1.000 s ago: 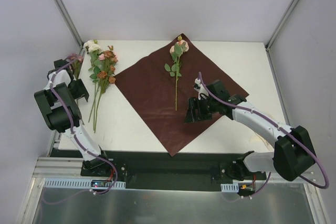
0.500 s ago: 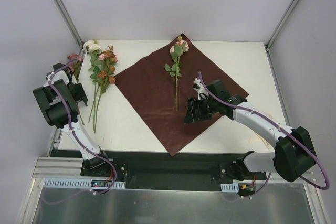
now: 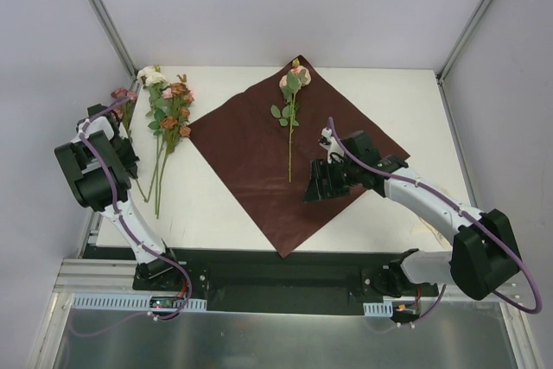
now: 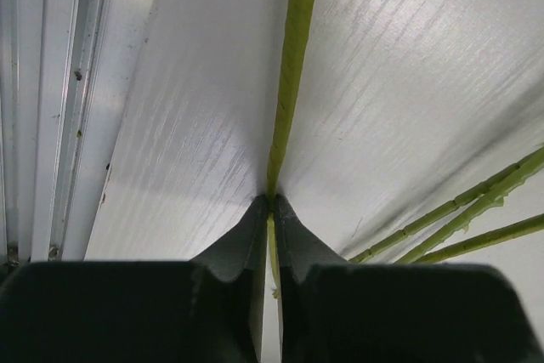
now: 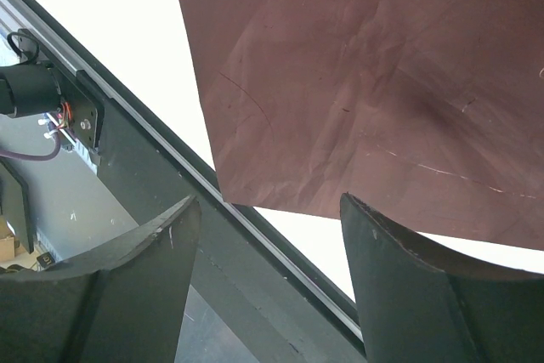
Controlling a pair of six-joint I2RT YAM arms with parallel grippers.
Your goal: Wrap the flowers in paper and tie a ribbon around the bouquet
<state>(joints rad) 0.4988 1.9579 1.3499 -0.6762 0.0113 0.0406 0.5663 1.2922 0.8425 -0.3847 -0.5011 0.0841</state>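
Currently the left pincer (image 4: 272, 208) is pinched shut on one thin green stem (image 4: 290, 82) at the left edge of the tabletop (image 3: 216, 209). That stem's pink bloom (image 3: 121, 94) lies farther out. The right pincer (image 5: 268, 201) stands wide with nothing in it, hovering above the near part of the dark red paper (image 3: 251, 153).

Handling, our judgement:
- **Flowers:** they are light. The stems are thin and wiry and likely to roll or twist between the pads. We would grip mid to low on the stem, clear of leaves and blooms, which would crush.
- **Paper:** it is thin and floppy, creases easily and probably slides on the smooth tabletop. We would take it by a corner or an edge.

Counts:
- **Paper:** one sheet.
- **Flowers:**
  - One stem is in the left pincer.
  - One single flower (image 3: 291, 101) lies on the paper, bloom toward the far corner.
  - One loose bunch (image 3: 168, 110) lies on the bare tabletop between the left pincer and the paper. Three of its stems show in the left wrist view, but we cannot tell the full number.
- **Ribbon:** one, partly in view beside the right arm.
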